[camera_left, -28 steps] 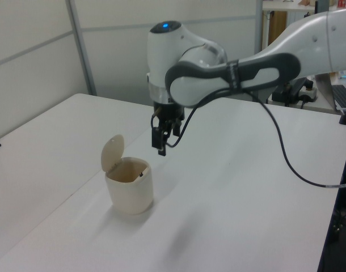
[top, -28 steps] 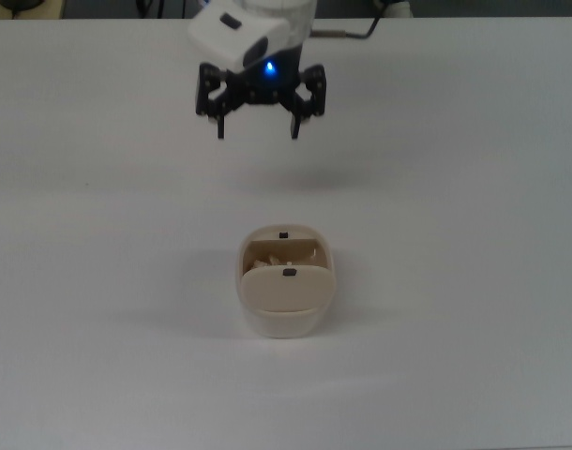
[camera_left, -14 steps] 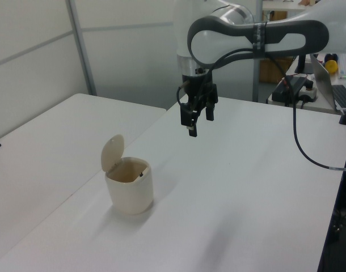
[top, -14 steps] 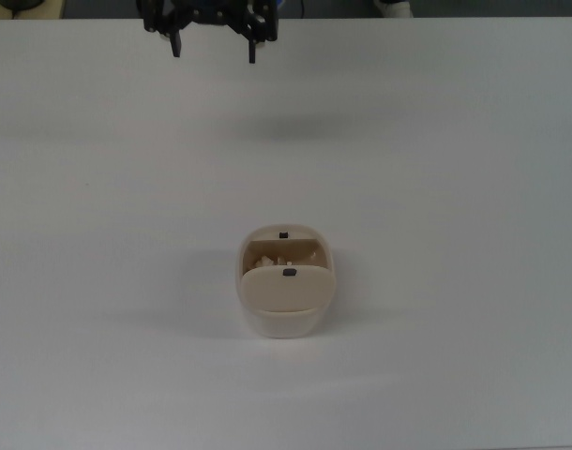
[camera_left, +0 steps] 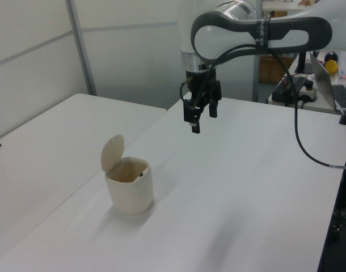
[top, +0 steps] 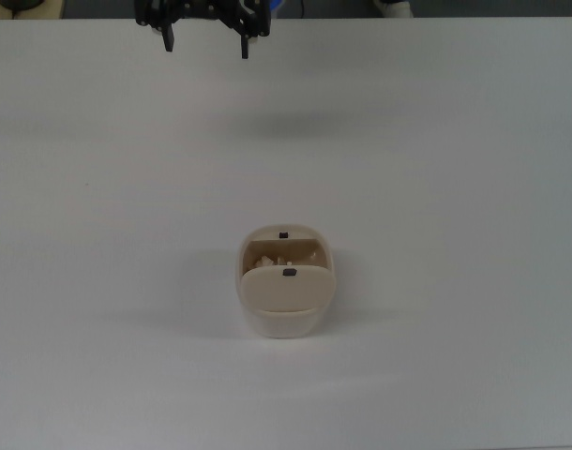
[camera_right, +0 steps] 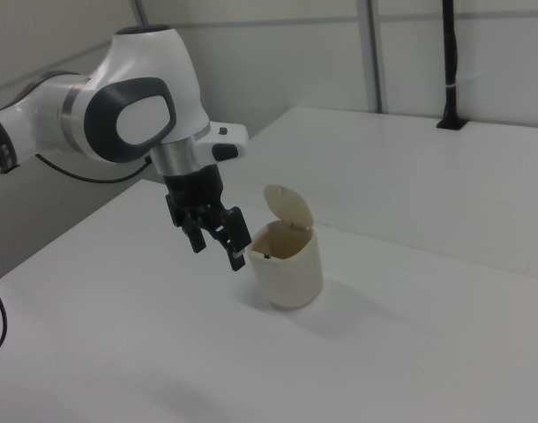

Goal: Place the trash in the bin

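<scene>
The beige bin (top: 286,302) stands on the white table, its flap lid (camera_left: 112,151) tipped up and its mouth uncovered. Inside the opening in the top view lie pale lumps, the crumpled white trash (top: 279,257). My gripper (top: 205,43) hangs open and empty high over the table, well beyond the bin toward the top view's top edge. In the left view the gripper (camera_left: 202,117) is up and to the right of the bin (camera_left: 129,188). In the right view the gripper (camera_right: 218,250) appears just left of the bin (camera_right: 288,269), with nothing between its fingers.
The arm's black cable (camera_left: 298,148) sags above the table at the left view's right. A second desk with a laptop (camera_left: 342,96) stands behind it. A black post (camera_right: 450,62) rises at the far table edge in the right view.
Over the last second the open gripper rose and drew away from the bin toward the top view's top edge; in the last half second it barely shifted. The bin has not moved.
</scene>
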Controlling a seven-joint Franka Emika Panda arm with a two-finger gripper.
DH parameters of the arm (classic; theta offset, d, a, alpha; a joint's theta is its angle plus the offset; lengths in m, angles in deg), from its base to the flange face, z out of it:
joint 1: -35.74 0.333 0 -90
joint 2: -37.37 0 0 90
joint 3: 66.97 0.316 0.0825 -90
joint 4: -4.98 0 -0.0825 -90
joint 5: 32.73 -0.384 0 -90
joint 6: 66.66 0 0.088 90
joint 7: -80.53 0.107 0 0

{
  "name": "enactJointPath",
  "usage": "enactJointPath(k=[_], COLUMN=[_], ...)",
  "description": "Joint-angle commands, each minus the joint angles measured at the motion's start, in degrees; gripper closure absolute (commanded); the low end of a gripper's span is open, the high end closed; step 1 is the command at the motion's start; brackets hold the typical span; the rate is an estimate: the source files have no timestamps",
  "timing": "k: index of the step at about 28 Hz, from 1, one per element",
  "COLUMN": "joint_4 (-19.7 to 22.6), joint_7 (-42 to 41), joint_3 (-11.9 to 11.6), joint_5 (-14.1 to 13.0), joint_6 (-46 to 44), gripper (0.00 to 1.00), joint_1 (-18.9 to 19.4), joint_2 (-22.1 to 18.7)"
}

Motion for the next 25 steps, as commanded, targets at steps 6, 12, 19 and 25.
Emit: enactJointPath(k=[6,12,19,25], joint_4=[0.69,0.69,-0.45,-0.54], joint_7=[0.31,0.14,-0.22,-0.30], joint_3=[-0.02,-0.19,-1.07,-1.68], joint_5=[-0.09,-0.09,-0.18,-0.26], joint_6=[-0.43,-0.61,-1.05,-1.14], gripper=[0.00,0.00,0.00,0.00], joint_1=[-0.15,-0.23,-0.23,-0.23], joint_2=[-1.17,-1.26,-1.26,-1.26])
